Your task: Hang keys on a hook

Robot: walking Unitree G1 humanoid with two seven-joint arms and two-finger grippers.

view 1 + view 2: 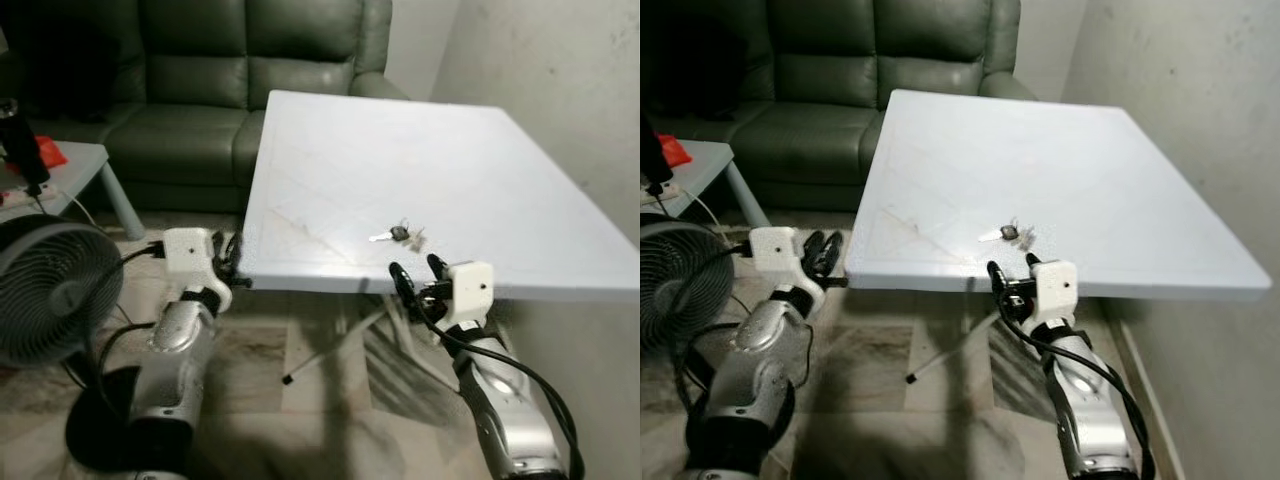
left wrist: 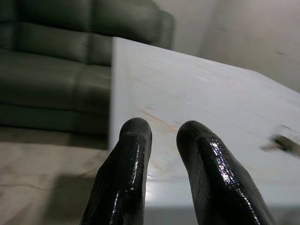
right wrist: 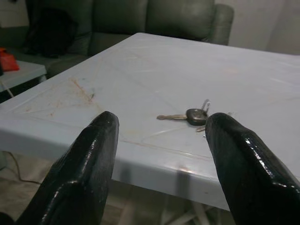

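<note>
— So where is the right gripper (image 1: 418, 276) sitting just now?

— Low at the near edge of the table (image 1: 330, 170), its fingers spread wide and holding nothing. It is pointing across the tabletop toward the keys (image 3: 194, 115).

— And the keys themselves?

— Lying flat on the table, a little way in from the near edge, just ahead of the spread fingers and roughly between their lines. One key blade is pointing toward the robot's left, with a dark fob and a small ring beside it. Nothing is touching them.

— What is the left gripper (image 1: 227, 258) doing?

— Hovering off the table's near left corner, its fingers (image 2: 126, 173) only a narrow gap apart and empty too. It is looking idle to me.

— Any hook?

— I am not seeing one. Past the table a sofa (image 1: 230, 60) is standing, a fan (image 1: 50, 290) is sitting on the floor at the robot's left, and a pale wall (image 1: 560, 80) is running along the right.

— So how far along are we?

— Barely begun, I'd judge. The keys are not yet grasped; reaching, closing, lifting, finding the hook and hanging them are all still waiting.
</note>
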